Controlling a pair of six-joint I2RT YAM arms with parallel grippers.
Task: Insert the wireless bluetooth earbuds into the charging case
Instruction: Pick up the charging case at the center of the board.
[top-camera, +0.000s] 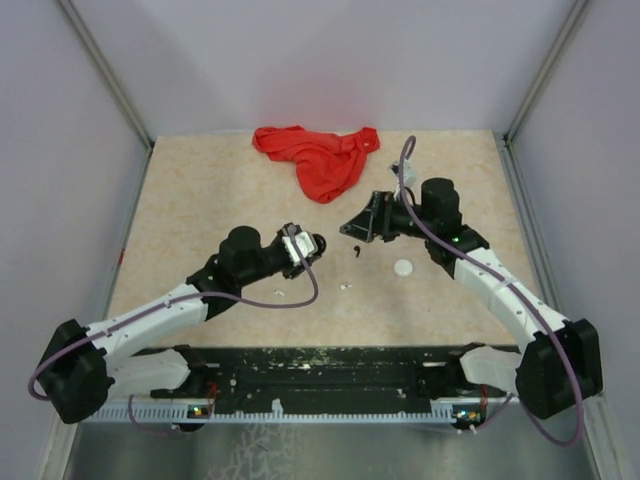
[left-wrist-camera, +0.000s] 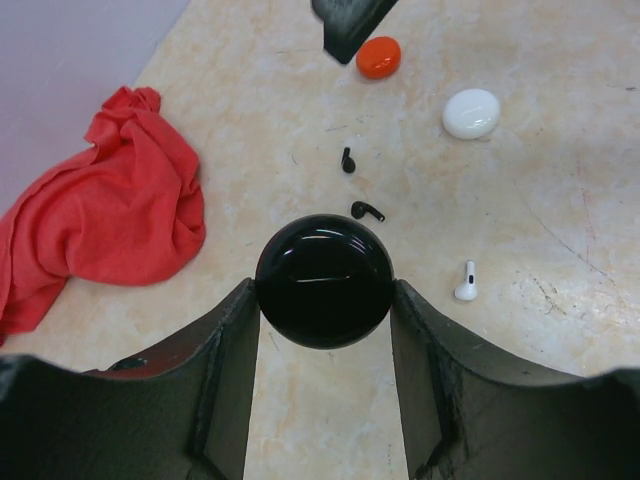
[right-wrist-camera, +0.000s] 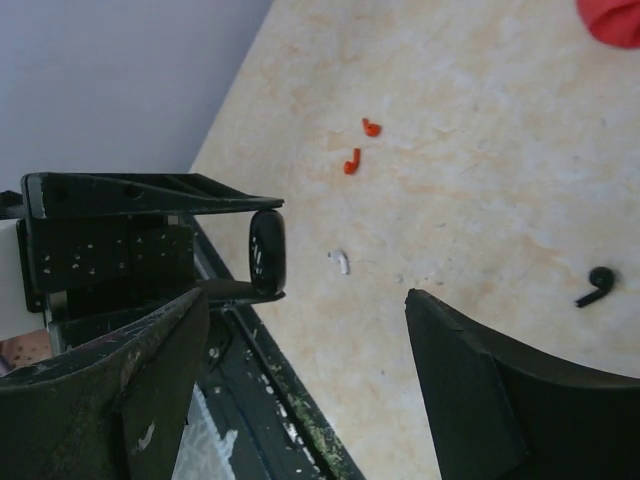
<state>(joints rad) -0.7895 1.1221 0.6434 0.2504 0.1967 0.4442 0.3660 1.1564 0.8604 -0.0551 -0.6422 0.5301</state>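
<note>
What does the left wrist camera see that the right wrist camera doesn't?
Only the left wrist camera shows the white case and the red case. Only the right wrist camera shows the upper red earbud and the lower red earbud. Both show the black case gripped by the left end effector, and the red cloth.

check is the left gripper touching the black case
Touching. The left wrist view shows the black case pinched by the left gripper, both fingers against its sides.
</note>
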